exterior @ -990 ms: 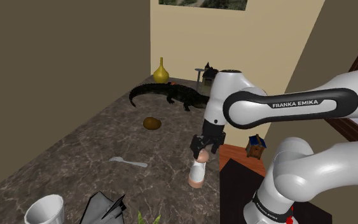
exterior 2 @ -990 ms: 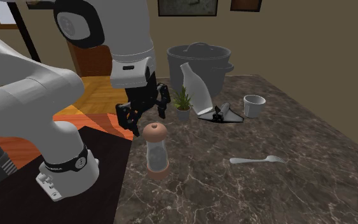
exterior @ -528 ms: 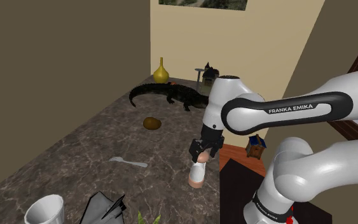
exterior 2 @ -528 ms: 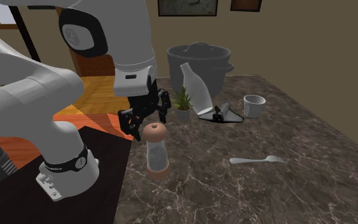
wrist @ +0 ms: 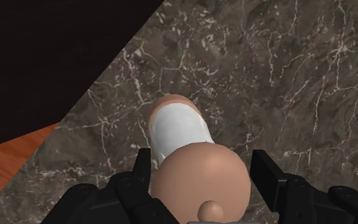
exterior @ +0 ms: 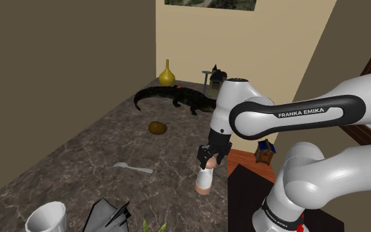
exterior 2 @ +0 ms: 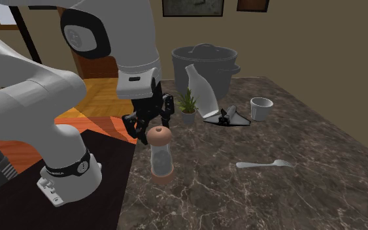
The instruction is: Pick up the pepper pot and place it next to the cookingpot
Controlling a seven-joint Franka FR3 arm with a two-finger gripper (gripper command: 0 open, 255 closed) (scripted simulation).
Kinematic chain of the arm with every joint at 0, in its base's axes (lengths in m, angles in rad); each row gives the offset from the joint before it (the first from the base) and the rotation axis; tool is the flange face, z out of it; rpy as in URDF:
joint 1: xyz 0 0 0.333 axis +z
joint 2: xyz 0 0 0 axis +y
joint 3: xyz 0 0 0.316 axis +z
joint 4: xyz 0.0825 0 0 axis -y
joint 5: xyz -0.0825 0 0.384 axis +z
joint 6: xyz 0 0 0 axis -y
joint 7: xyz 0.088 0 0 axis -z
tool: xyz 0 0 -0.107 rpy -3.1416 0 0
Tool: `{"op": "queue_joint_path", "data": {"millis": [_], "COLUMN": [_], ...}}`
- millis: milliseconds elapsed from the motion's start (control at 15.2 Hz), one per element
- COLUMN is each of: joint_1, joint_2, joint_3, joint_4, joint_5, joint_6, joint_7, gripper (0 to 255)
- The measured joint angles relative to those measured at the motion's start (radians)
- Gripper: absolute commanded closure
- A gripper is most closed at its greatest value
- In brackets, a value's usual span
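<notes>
So the pepper pot (exterior 2: 159, 153) stands upright on the marble worktop (exterior 2: 293, 196), close to the edge nearest my stand and well apart from the big grey cooking pot (exterior 2: 205, 65) at the far end. My fingers (wrist: 266, 177) are spread wide, one on each side of its rounded tan cap, about level with it and not pinching anything. There's a clear gap on one side. The other finger looks close, but I can't swear whether it touches.

My guess on handling: it's a tall, narrow, rigid thing, probably light to middling, and easy to tip if nudged sideways. The domed cap looks smooth, so a squeeze there could pop it out. I'd rather drop lower and grab the straight white body just under the cap, centred, so it lifts without swinging.
</notes>
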Motion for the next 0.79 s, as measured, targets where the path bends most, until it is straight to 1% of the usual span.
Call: {"op": "queue_joint_path", "data": {"millis": [330, 792], "joint_1": [0.0, -0.01], "joint_2": [0.0, -0.034], "joint_3": [0.0, -0.014], "joint_4": [0.0, 0.065], "joint_5": [0.0, -0.021], "joint_6": [0.0, -0.1], "joint_7": [0.0, 0.01], "gripper": [255, 255]}}
